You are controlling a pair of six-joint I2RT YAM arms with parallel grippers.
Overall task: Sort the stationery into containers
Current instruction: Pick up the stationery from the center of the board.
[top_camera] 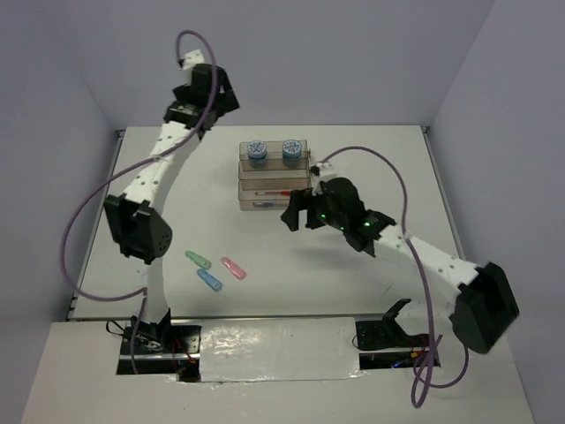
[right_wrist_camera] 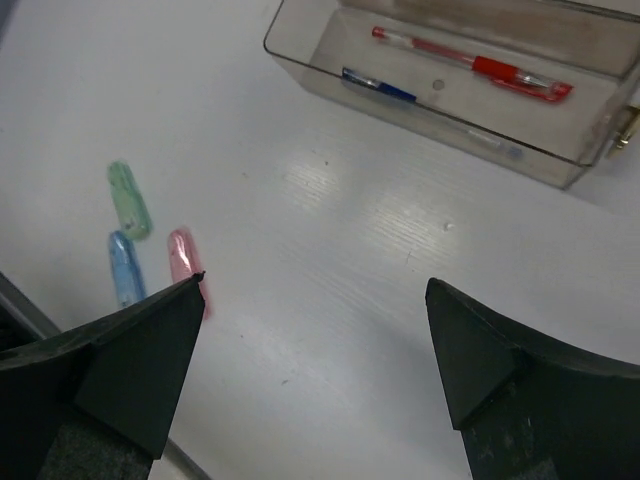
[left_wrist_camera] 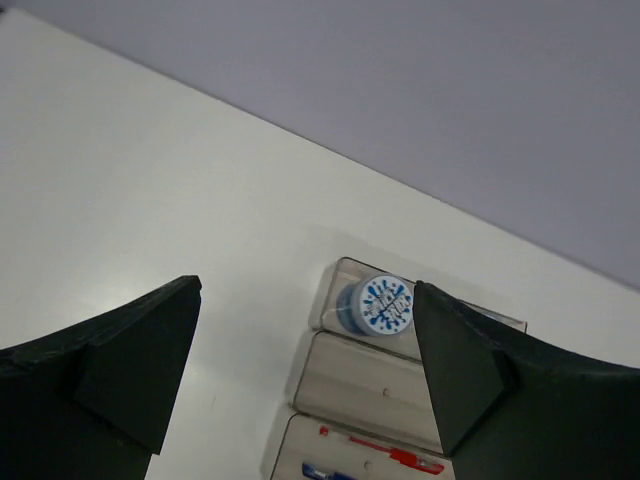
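Left gripper (left_wrist_camera: 305, 295) and right gripper (right_wrist_camera: 315, 290): fingers apart, holding nothing. The tray block (top_camera: 274, 184) holds a blue roll (top_camera: 256, 151) and a second roll (top_camera: 290, 149) in its far tray, and a red pen (right_wrist_camera: 470, 62) and blue pen (right_wrist_camera: 380, 87) in its near one. Green capsule (right_wrist_camera: 128, 198), blue capsule (right_wrist_camera: 122, 268) and pink capsule (right_wrist_camera: 183, 255) lie loose on the table (right_wrist_camera: 350, 250), apart from the trays

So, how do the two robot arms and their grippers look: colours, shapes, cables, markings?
Both the left arm and the right arm have white links with bulky black joint housings. A thin purple cable loops beside each. The left gripper and right gripper are matte black, with two blunt wedge-shaped fingers. Small green lights glow near the right wrist. No sleeves or lettering show.
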